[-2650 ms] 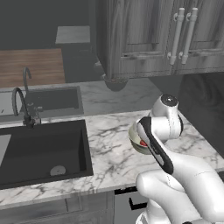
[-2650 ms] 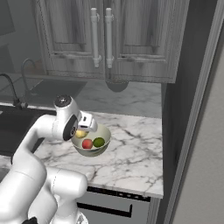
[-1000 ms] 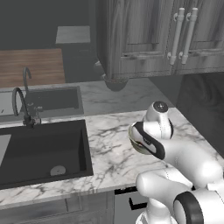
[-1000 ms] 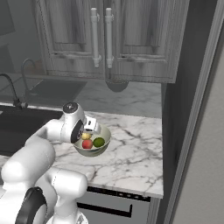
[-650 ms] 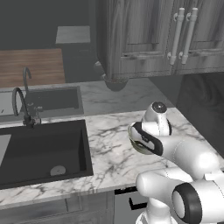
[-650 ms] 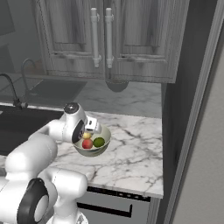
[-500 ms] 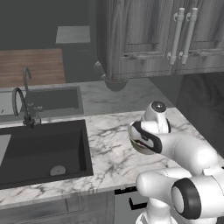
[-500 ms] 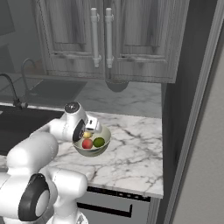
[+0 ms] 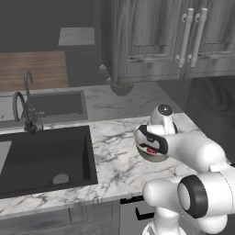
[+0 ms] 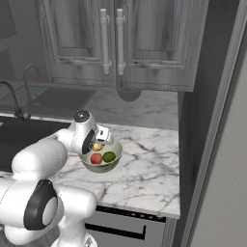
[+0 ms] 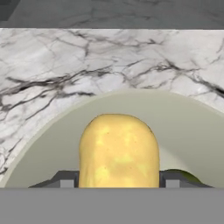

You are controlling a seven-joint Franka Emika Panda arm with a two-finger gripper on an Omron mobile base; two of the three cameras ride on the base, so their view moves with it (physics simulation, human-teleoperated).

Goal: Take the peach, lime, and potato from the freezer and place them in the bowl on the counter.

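Smooth yellow oblong potato [image 11: 118,151]

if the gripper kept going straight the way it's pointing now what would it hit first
Probably the inner wall of the pale cream round bowl. The gripper is shut on the yellow oblong potato, which would reach it first; depth is unclear.

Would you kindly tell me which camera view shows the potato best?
The hand view: the potato looms large between the finger tips, over the bowl. The right base view shows it small beside the gripper; in the left base view the arm covers it.
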